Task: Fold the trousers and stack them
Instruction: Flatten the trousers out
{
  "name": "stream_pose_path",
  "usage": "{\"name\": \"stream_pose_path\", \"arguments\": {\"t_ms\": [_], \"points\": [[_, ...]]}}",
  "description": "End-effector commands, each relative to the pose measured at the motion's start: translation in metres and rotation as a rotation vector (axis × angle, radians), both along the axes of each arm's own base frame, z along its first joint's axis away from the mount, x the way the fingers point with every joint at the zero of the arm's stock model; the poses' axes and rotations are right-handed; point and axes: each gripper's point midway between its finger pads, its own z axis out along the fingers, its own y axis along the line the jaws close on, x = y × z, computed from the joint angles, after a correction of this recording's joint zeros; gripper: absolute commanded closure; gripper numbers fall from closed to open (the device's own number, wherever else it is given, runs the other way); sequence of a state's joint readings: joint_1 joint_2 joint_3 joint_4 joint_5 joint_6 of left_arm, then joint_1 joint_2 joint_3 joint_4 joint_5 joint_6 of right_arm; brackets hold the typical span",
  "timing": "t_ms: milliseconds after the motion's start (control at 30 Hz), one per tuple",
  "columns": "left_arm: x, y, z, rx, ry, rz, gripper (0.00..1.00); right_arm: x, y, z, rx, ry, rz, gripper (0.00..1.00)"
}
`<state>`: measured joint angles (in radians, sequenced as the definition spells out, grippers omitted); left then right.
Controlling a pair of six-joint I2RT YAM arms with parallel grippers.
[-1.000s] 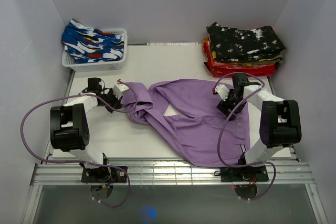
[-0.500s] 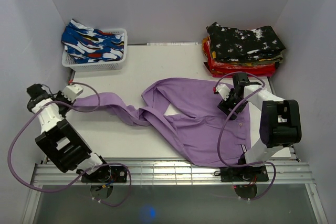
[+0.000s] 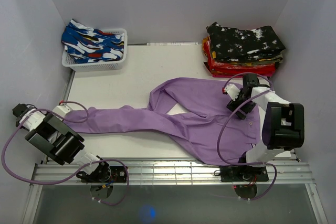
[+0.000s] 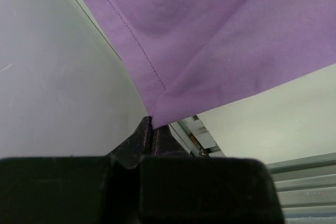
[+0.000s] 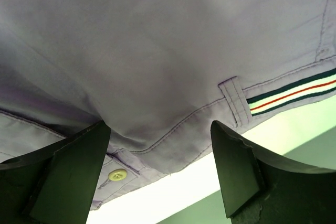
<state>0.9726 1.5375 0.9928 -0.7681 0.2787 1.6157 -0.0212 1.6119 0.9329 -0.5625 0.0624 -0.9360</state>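
Note:
Purple trousers (image 3: 189, 119) lie spread over the white table (image 3: 136, 72), with one leg drawn out straight to the left edge. My left gripper (image 3: 65, 111) is at that edge, shut on the corner of the leg's hem; in the left wrist view the cloth (image 4: 210, 35) runs up from the closed fingertips (image 4: 152, 127). My right gripper (image 3: 234, 99) hovers open over the waist at the right. The right wrist view shows the waistband (image 5: 157, 51), its pale button (image 5: 117, 174) between the spread fingers and a striped tape (image 5: 294, 93) to their right.
A white basket (image 3: 113, 62) of blue patterned clothes (image 3: 92, 43) stands at the back left. A stack of folded trousers (image 3: 244, 48) sits at the back right. White walls close in both sides, and metal rails (image 3: 173, 171) run along the near edge.
My left gripper shut on the leg's hem and swung far left, pulling the bunched leg out straight. The right gripper shifted a little to the right, still open.

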Motion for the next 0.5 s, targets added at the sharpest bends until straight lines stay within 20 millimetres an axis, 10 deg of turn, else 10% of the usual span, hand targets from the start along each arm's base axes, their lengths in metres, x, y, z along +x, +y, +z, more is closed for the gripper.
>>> {"name": "stream_pose_path", "arguments": {"t_ms": [0, 200, 367, 467], "points": [[-0.002, 0.017, 0.002, 0.085, 0.010, -0.033, 1.00, -0.019, -0.035, -0.009, -0.108, 0.043, 0.012, 0.17], [-0.019, -0.003, -0.001, 0.042, 0.091, -0.167, 1.00, -0.024, -0.061, -0.005, -0.129, 0.043, -0.020, 0.16], [-0.073, -0.036, -0.011, -0.033, 0.294, -0.336, 1.00, -0.022, -0.060, -0.002, -0.119, 0.031, -0.022, 0.15], [-0.071, -0.039, -0.007, -0.020, 0.268, -0.333, 0.79, -0.021, -0.057, -0.001, -0.106, 0.024, -0.018, 0.14]]}}
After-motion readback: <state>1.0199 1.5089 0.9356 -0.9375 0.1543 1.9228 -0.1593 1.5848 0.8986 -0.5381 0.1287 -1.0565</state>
